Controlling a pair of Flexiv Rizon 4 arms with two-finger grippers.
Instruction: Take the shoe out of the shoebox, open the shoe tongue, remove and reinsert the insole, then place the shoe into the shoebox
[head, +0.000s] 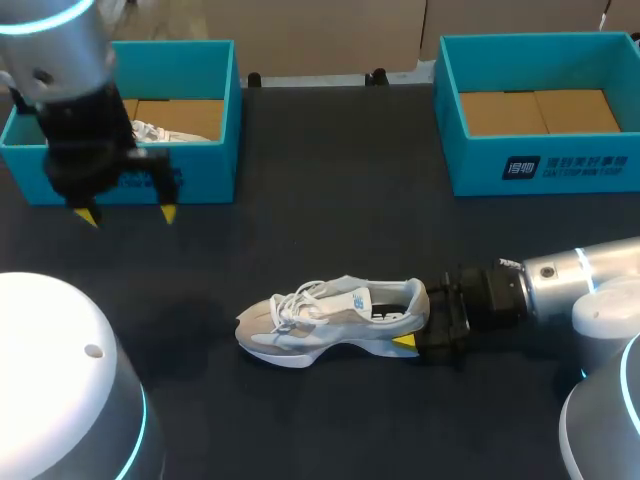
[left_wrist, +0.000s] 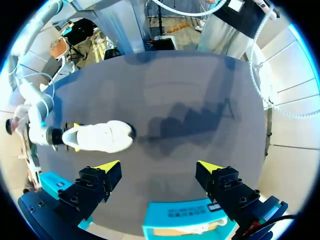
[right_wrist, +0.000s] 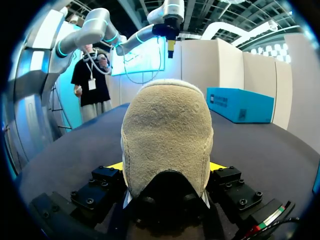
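A: Supporting surface?
B: One dark table (head: 340, 170), flat and matte.
A: What sits directly on it?
B: Three items. The left shoebox (head: 215, 150) is at the far left and the right shoebox (head: 540, 165) at the far right (both teal, open-topped, well apart). A grey-white shoe (head: 330, 320) is near the middle, on its sole, toe pointing left.

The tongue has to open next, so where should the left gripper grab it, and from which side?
Probably the free upper edge of the tongue, just behind the laces, coming from above. The shoe stands upright, opening upward, with the right gripper clamping the heel, so the open left gripper can likely descend freely.
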